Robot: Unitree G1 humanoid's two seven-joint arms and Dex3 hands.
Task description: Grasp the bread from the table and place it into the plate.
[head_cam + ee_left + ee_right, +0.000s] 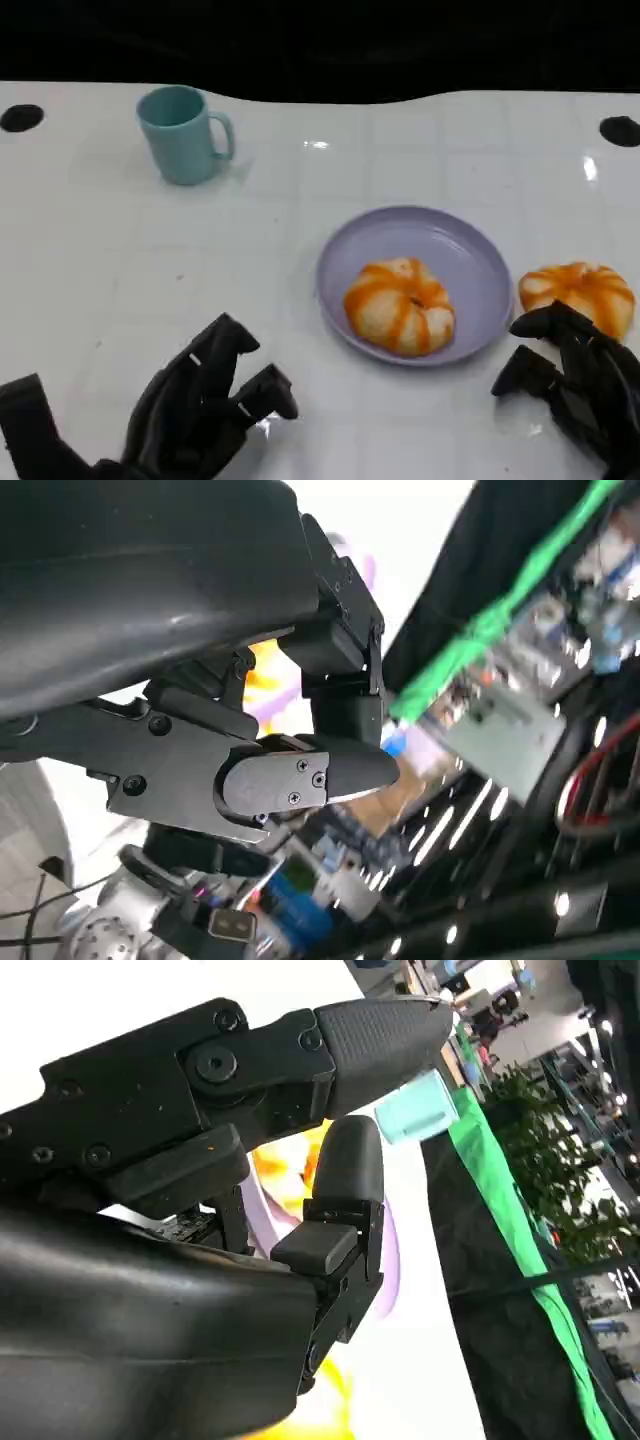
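White glossy bench [150,300] w/ faint tile grid is seen under a dark background; two black round marks sit near its far corners. A lilac plate [470,262] lies right of centre, toward the near edge, round and shallow, smooth glaze. One bun [399,305] w/ orange stripes is already resting in the plate, near its front rim. A second bread [578,294], same domed, soft-looking shape w/ orange glaze bands, lies on the bench just beside the plate's right rim, toward the right edge.

Key relation: the right robot hand [575,385] is placed just nearside of this bread, its upper fingers [550,321] at or touching the bread's near side; contact can't be confirmed. Its fingers are apart, nothing held. The bread is roughly round, so no clear long axis is offered. The left robot hand [205,400] is well apart, at the near left, fingers loosely curled w/ nothing seen in them; whether closed can't be told. The right is judged the nearer arm by far.

A teal ceramic mug [185,133] stands upright far left, handle to the right.
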